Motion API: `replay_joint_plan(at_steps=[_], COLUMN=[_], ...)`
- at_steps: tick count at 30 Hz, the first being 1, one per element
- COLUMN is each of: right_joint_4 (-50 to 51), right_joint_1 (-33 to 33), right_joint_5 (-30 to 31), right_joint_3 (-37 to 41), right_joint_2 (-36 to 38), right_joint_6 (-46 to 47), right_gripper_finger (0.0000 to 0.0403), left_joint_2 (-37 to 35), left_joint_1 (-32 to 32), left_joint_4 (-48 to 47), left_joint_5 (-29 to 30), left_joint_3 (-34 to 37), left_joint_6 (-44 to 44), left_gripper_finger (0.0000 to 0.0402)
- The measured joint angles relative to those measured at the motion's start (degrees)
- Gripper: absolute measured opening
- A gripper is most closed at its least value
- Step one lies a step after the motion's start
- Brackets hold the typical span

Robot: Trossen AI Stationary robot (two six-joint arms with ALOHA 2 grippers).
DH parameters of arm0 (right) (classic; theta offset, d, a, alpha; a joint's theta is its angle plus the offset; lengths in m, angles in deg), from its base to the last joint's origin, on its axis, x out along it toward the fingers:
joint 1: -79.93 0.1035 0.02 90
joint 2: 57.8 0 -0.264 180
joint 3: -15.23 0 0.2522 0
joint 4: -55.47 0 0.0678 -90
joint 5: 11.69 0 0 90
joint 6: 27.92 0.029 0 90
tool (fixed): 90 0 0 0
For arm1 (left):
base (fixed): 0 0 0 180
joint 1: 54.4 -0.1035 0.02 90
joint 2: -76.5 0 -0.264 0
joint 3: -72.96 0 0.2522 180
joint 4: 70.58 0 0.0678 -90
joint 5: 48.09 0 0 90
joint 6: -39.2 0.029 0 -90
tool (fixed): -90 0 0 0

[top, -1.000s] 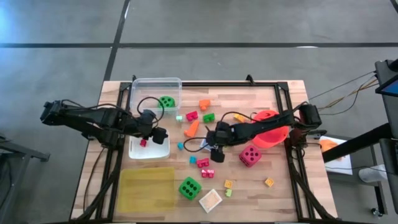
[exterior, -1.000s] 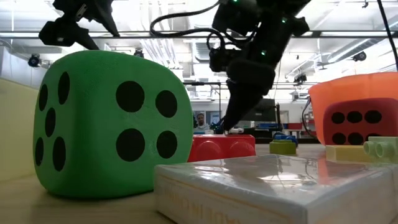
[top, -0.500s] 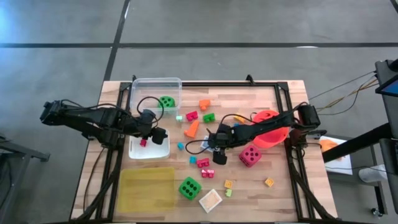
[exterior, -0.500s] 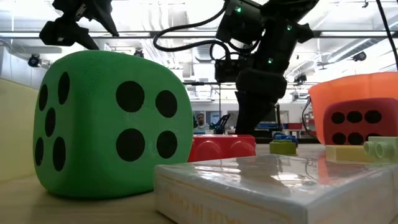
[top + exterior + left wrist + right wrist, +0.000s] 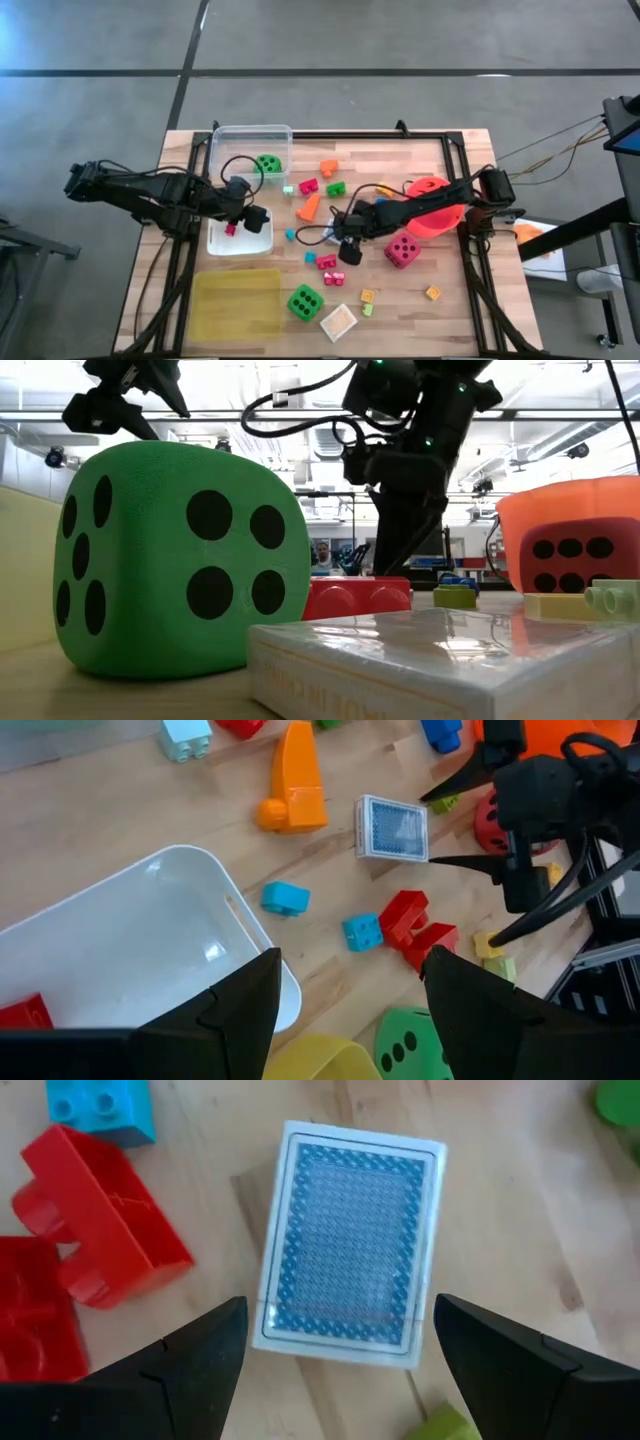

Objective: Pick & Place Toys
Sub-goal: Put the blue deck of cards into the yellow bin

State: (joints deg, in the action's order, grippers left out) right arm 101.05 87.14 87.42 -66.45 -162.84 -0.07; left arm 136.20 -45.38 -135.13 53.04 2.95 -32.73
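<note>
Judging by the layout, you are early: one red block (image 5: 230, 230) lies in the white tub (image 5: 240, 240), most toys lie scattered beside it. The right gripper (image 5: 335, 1370) hovers wide open over the blue-backed card deck (image 5: 347, 1240); the left gripper (image 5: 350, 1010), open and empty, waits over that tub.

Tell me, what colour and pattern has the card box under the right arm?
The card box has a blue lattice pattern inside a white border; the right wrist view shows it best.

Counts, high view: 3 dice — two green (image 5: 305, 301) (image 5: 267, 164), one pink (image 5: 402, 250). 1 clear tub, 1 white tub. 1 orange bucket (image 5: 437, 215). 1 yellow lid (image 5: 237, 301). 2 card decks (image 5: 338, 321) (image 5: 392, 828). Small blocks: too many to count exactly.
</note>
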Motion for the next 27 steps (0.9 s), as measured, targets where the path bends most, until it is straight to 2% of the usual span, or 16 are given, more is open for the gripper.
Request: replay_joint_plan(at_steps=[4,10,27], right_joint_4=[2.8,0.9,-0.9], right_joint_1=[0.1,0.4,0.8], right_joint_5=[1.3,1.3,-1.8], right_joint_3=[-2.5,-4.8,-3.7], right_joint_2=[0.0,0.0,0.0], right_joint_6=[1.9,1.7,5.2], right_gripper_finger=[0.0315,0.0315,0.0316], left_joint_2=[0.0,0.0,0.0], left_joint_1=[0.0,0.0,0.0], left_joint_4=[0.0,0.0,-0.1], left_joint_5=[-0.2,-0.2,-0.2], left_joint_3=[0.0,0.0,0.0], left_joint_6=[0.1,0.1,1.3], left_gripper_finger=[0.0234,0.0234,0.0234])
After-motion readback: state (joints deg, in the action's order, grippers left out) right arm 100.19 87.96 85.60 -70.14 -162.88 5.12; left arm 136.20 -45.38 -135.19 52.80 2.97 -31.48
